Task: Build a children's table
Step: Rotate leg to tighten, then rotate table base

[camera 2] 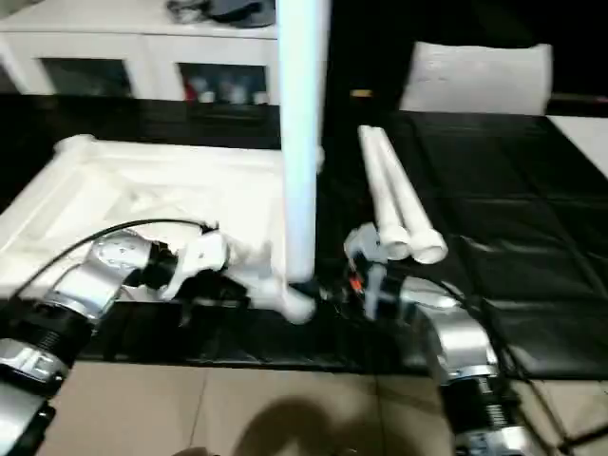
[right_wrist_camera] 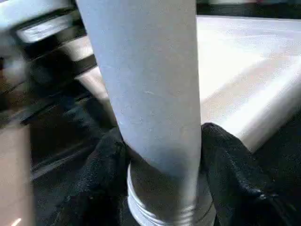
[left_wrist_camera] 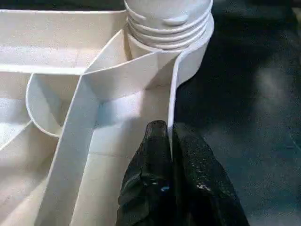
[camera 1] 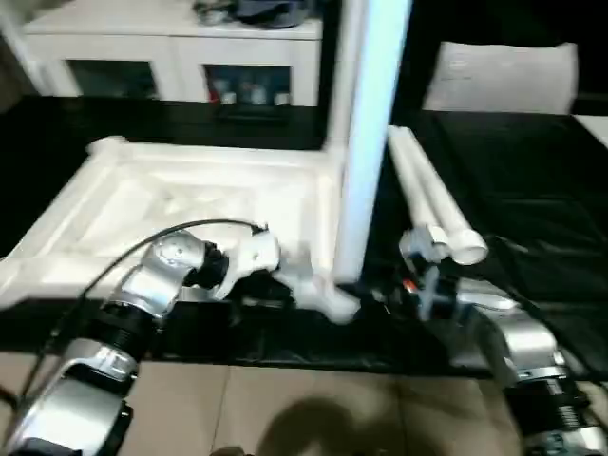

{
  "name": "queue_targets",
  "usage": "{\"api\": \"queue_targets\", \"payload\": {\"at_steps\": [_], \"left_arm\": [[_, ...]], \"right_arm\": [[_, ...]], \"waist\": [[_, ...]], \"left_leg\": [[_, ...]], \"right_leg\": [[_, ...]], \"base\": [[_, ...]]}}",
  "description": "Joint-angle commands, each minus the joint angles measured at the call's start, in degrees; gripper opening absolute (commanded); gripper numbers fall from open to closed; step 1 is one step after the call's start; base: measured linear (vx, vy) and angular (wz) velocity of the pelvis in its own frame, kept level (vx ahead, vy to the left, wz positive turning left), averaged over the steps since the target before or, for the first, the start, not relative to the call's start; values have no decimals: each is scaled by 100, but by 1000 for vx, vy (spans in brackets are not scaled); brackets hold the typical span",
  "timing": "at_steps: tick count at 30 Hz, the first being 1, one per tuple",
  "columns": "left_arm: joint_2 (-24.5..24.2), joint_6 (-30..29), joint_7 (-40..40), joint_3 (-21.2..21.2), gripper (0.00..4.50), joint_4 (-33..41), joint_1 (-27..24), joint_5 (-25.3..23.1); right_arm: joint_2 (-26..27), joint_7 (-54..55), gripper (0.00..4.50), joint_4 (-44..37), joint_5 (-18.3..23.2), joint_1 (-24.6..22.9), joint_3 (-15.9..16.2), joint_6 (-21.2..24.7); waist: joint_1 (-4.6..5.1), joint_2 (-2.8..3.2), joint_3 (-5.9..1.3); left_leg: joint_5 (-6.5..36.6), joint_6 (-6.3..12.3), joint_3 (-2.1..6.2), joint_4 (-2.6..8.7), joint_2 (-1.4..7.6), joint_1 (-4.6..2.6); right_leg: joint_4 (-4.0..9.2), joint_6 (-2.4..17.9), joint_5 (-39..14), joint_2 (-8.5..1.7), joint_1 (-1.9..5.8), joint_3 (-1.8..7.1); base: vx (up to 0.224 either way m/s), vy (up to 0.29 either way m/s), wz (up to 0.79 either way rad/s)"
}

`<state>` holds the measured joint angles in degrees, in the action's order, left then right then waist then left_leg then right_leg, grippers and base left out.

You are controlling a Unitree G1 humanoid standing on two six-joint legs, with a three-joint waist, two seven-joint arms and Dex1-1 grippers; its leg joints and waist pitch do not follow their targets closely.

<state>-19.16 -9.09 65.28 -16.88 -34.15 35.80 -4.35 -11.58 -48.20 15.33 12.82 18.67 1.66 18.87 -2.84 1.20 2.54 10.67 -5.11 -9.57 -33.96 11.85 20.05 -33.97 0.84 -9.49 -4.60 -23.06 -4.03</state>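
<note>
A: Tabletop (camera 1: 190, 204) noted upside down on the black mat (camera 1: 532, 218), ribbed underside up, spread from about 9 to 12 o'clock of the head view. One leg (camera 1: 366, 142) is seen upright at its near right corner, at roughly 1 o'clock from the left hand (left_wrist_camera: 170, 141).

B: Hands?

A: Left hand is seen pinched nearly closed on the thin rim wall of the tabletop, one finger either side, just beside the corner socket (left_wrist_camera: 164, 52). Right hand (right_wrist_camera: 162, 155) is wrapped about the leg low down, a finger (right_wrist_camera: 230, 160) pressed to each side, just above the threaded collar. So the leg is held, jaws at middle width.

B: Spare parts?

A: Two more legs (camera 1: 432, 204) are seen lying side by side on the mat at about 2 o'clock, touching each other, near the right hand. A white cabinet (camera 1: 171, 57) is noted at 12 o'clock, behind.

B: Seated or not?

A: It cannot be told for certain. Threads are seen above the socket mouth in the left wrist view, so the leg is judged only partly driven home.

B: Risks?

A: Cross-threading is judged most likely if the leg is turned while leaning. The tall leg could be levered over by a low grip. The thin rim could slip from the left pinch, letting the tabletop spin with the leg. The loose legs could be knocked rolling by the right forearm.
</note>
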Motion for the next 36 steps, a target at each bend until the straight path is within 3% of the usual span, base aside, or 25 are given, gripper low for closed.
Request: {"api": "queue_targets", "payload": {"at_steps": [1, 4, 5, 6, 8, 10, 12, 14, 15, 18, 19, 23, 26, 29, 30, 32, 34, 36], "left_arm": [[609, -373, -892, 136, 0, 394, 84, 164], [1001, -678, -1609, 280, 0, 384, 159, 94], [1326, -786, -2282, 419, 0, 272, 271, 6], [1409, -812, -2473, 458, 0, 246, 303, -32], [1614, -644, -3042, 498, 0, 51, 439, -187], [1618, -445, -3189, 410, 0, -89, 508, -331], [1591, -323, -3142, 340, 0, -150, 530, -383], [1541, -93, -2938, 280, 0, -202, 541, -359], [1478, 119, -2681, 215, 0, -192, 523, -321], [1480, 184, -2611, 215, 0, -175, 504, -340], [1463, 241, -2575, 205, 0, -196, 503, -339], [1337, 688, -2403, 134, 0, -431, 540, -323], [1254, 1133, -2376, 158, 0, -779, 650, -326], [1270, 1186, -2372, 328, 0, -927, 709, -200], [1285, 1182, -2327, 398, 44, -934, 710, -123], [1299, 1131, -2050, 616, 55, -782, 620, 238], [1287, 1158, -2007, 647, 62, -725, 571, 299], [1260, 1172, -2094, 774, 91, -553, 441, 415]], "right_arm": [[717, 313, 195, 162, 152, 192, 502, 313], [1048, 1113, 195, 533, -36, 385, 360, 301], [1272, 1871, 195, 916, -245, 586, 204, 335], [1338, 2105, 195, 1024, -311, 645, 149, 362], [1428, 2763, 195, 1456, -628, 853, 42, 223], [1507, 2905, 195, 1569, -503, 897, -172, 116], [1551, 3013, 250, 1576, -492, 911, -301, 51], [1558, 3037, 267, 1501, -464, 876, -386, 4], [1539, 3032, 267, 1367, -439, 800, -420, -67], [1546, 3091, 300, 1345, -479, 786, -446, -161], [1541, 3123, 305, 1308, -490, 763, -455, -232], [1345, 3133, 346, 895, -670, 527, -353, -516], [1281, 3047, 363, 252, -487, 218, -474, -430], [1229, 3093, 391, -193, -476, -17, -495, -430], [1219, 3066, 397, -319, -449, -83, -497, -430], [1265, 3267, 421, -832, -324, -336, -636, -424], [1255, 3367, 435, -926, -374, -381, -653, -423], [1234, 3477, 447, -1094, -390, -435, -695, -137]], "waist": [[32, -32, -293], [88, -31, -316], [119, -75, -308], [120, -43, -314], [113, -44, -307], [107, -38, -324], [56, -28, -354], [39, -34, -358], [29, -6, -360], [22, -16, -382], [18, 38, -374], [31, 28, -351], [6, 29, -358], [-20, 44, -362], [-47, 49, -368], [-80, 38, -380], [-107, 58, -405], [-82, 58, -372]], "left_leg": [[1852, -29, 66, 467, 29, 21], [1719, 82, 38, 445, 17, 18], [1673, 87, 25, 444, 21, 30], [1609, 77, 22, 434, 14, 14], [1581, 122, 9, 427, -5, 9], [1549, 139, 3, 427, 1, -6], [1297, 233, -11, 438, 24, 23], [1223, 272, -17, 443, 15, 39], [1200, 275, -10, 447, 20, 42], [971, 252, -14, 443, 38, 55], [974, 242, -10, 445, 40, 52], [1227, 198, -14, 459, 25, 36], [1209, 236, -16, 458, 42, 19], [1049, 247, -21, 455, 40, 35], [970, 262, -22, 445, 47, 33], [802, 307, -27, 430, 40, 48], [607, 356, -18, 420, 71, 57], [777, 354, -30, 429, 48, 77]], "right_leg": [[589, 424, -3336, -318, 229, 115], [587, 532, -2996, -300, 225, 144], [570, 587, -2902, -290, 215, 153], [562, 657, -2839, -288, 213, 146], [585, 625, -2858, -279, 206, 151], [592, 633, -2714, -277, 202, 162], [508, 792, -1920, -262, 246, 200], [495, 823, -1765, -271, 280, 199], [488, 830, -1746, -282, 286, 201], [437, 939, -1374, -278, 314, 214], [433, 973, -1327, -282, 307, 213], [493, 879, -1698, -269, 302, 206], [474, 878, -1487, -273, 304, 232], [444, 952, -1273, -274, 314, 231], [428, 962, -1167, -279, 315, 237], [397, 1018, -918, -283, 326, 241], [341, 1178, -522, -286, 308, 238], [362, 1186, -708, -272, 319, 220]], "base": [[0, 0, 0], [0, 0, 0], [0, 0, 0], [0, 0, 0], [0, 0, 0], [0, 0, 0], [0, 0, 0], [0, 0, 0], [0, 0, 0], [0, 0, 0], [0, 0, 0], [0, 0, 0], [0, 0, 0], [0, 0, 0], [0, 0, 0], [0, 0, 0], [0, 0, 0], [0, 0, 0]]}}
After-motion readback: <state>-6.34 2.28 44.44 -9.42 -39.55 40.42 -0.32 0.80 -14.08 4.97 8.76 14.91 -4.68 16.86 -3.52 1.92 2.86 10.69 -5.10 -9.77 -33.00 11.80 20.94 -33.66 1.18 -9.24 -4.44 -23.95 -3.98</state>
